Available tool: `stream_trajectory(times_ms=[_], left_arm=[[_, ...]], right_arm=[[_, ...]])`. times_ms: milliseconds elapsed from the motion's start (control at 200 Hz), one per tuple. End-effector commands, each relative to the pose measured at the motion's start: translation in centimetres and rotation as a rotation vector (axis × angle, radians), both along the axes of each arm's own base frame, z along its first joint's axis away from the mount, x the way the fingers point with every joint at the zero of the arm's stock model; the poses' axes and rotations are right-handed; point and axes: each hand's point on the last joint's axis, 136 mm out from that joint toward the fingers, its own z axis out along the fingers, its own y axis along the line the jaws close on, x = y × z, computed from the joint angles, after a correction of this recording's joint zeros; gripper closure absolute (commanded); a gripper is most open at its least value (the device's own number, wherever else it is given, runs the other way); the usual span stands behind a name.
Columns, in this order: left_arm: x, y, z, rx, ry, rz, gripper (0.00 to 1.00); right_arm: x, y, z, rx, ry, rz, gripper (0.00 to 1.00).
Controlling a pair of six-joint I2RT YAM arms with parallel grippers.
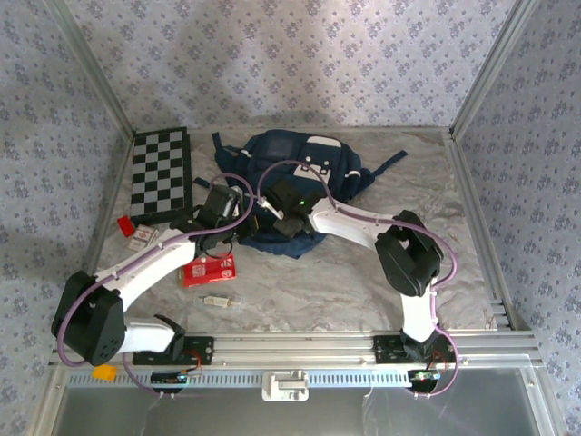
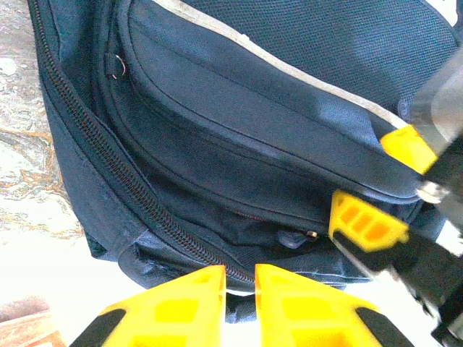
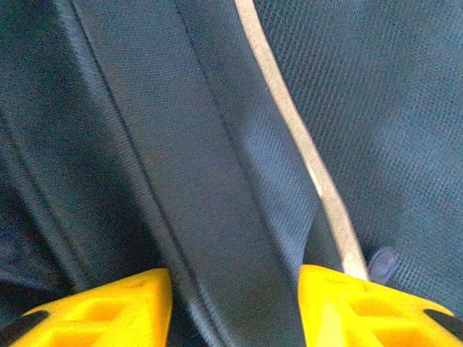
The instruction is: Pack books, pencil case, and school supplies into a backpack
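The navy backpack (image 1: 304, 168) lies at the back middle of the table, and both grippers are at its near edge. My left gripper (image 1: 221, 205) (image 2: 239, 273) has its fingers a little apart, and the bag's zippered edge (image 2: 145, 210) sits in the narrow gap. My right gripper (image 1: 284, 214) (image 3: 235, 278) is open, astride a fold of the backpack's fabric (image 3: 217, 181); its yellow fingers (image 2: 362, 220) also show in the left wrist view. The red pencil case (image 1: 209, 270) lies flat under my left arm. A small pale stick (image 1: 216, 301) lies nearer the front. The books are out of view.
A black-and-white chequered board (image 1: 161, 174) lies at the back left. A tiny red block (image 1: 124, 225) and a white card (image 1: 143, 238) sit left of my left arm. Metal frame rails (image 1: 472, 209) border the table on the right and front.
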Motion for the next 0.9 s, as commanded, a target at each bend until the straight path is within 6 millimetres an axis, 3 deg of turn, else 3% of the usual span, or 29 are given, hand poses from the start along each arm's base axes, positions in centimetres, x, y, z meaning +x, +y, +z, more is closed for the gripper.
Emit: stream_trajectory(times_ms=[0, 200, 255, 575, 795, 895], left_arm=[[-0.2, 0.2, 0.4, -0.012, -0.001, -0.002, 0.81], [0.0, -0.1, 1.0, -0.004, -0.03, -0.04, 0.76], [0.2, -0.3, 1.4, -0.005, -0.056, -0.059, 0.74], [0.2, -0.5, 2.9, 0.074, -0.195, -0.189, 0.58], [-0.7, -3.8, 3.7, 0.082, -0.273, -0.334, 0.55], [-0.9, -5.3, 3.1, 0.126, -0.292, -0.377, 0.55]], right_arm=[[1.3, -0.6, -0.5, -0.086, -0.045, 0.03, 0.61], [1.5, 0.5, 3.0, -0.01, -0.089, 0.084, 0.92], [1.6, 0.7, 4.2, 0.017, -0.11, 0.086, 0.96], [0.2, 0.7, 9.9, 0.147, -0.105, 0.14, 1.0], [0.2, 0.7, 11.6, 0.237, -0.067, 0.139, 1.0], [0.3, 0.7, 12.1, 0.278, -0.053, 0.129, 1.0]])
